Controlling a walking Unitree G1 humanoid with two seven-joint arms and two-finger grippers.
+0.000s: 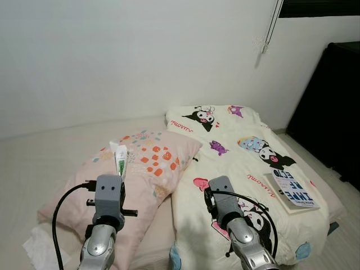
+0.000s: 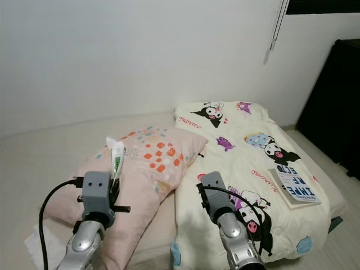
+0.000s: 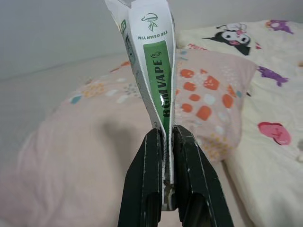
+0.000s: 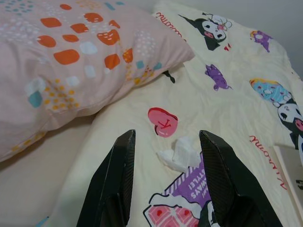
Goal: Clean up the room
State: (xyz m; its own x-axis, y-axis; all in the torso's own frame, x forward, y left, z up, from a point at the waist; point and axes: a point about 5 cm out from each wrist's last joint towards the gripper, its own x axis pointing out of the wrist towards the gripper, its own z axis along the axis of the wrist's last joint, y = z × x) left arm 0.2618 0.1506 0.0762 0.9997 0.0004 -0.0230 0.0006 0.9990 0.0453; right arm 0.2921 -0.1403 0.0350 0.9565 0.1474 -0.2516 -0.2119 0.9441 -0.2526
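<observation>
My left gripper (image 3: 165,158) is shut on the lower end of a white and green packet (image 3: 154,71) printed "RGM VAPE". The packet (image 1: 120,160) stands upright above the pink patterned pillow (image 1: 154,163). My right gripper (image 4: 167,136) is open and hovers low over the cream cartoon-print blanket (image 1: 247,152). A crumpled white tissue (image 4: 180,153) lies on the blanket just ahead of it, between the lines of its two fingers and not touched by them. In the eye views both wrist housings hide the fingers.
A book (image 1: 292,190) lies on the blanket near its right edge. Black furniture (image 1: 332,112) stands along the right wall. A white crumpled sheet (image 1: 42,250) lies on the bed at the left, by the pillow. A blind cord (image 1: 271,28) hangs at the far corner.
</observation>
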